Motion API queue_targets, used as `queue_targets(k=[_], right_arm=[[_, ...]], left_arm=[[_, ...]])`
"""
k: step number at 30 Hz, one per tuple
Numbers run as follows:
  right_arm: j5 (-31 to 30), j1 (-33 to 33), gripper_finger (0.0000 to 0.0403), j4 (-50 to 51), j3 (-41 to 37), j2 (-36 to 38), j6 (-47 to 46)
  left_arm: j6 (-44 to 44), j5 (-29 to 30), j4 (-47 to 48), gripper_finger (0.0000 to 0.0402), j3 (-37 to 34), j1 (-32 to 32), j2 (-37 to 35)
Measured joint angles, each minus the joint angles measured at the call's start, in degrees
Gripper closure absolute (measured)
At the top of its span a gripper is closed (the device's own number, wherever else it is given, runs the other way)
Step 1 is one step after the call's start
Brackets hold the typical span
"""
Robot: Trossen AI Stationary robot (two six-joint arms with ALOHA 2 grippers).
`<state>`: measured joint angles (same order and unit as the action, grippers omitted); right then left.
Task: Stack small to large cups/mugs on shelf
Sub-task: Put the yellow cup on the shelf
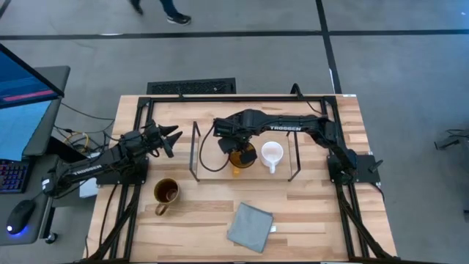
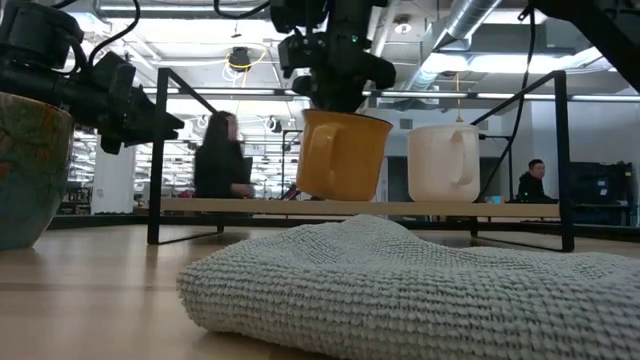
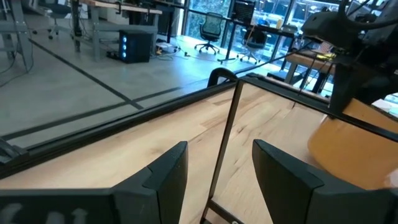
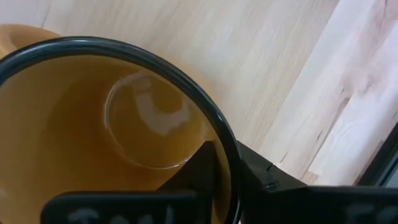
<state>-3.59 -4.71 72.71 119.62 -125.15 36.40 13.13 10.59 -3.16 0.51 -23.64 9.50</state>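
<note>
Right gripper (image 2: 340, 100) pinches amber mug (image 2: 341, 155) rim, tilted over shelf (image 2: 230, 206) beside white mug (image 2: 444, 162); level it before releasing. Left gripper (image 3: 214, 180) spread, idle.

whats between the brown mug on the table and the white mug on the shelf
In the high view, the amber mug, held by the right gripper over the shelf, lies between the brown mug and the white mug.

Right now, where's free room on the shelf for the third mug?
Free: the shelf board between its left wire frame and the amber mug, which the right end effector grips. Crowded: amber beside the white mug. The brown mug waits on the table.
</note>
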Motion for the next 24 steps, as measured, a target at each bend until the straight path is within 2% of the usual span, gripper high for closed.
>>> queue_targets(k=[24], right_arm=[[-1.4, 0.1, 0.0332, 0.0, 0.0, -0.1, 0.5]], left_arm=[[0.0, 0.0, 0.0, 0.0230, 0.0, 0.0, 0.0]])
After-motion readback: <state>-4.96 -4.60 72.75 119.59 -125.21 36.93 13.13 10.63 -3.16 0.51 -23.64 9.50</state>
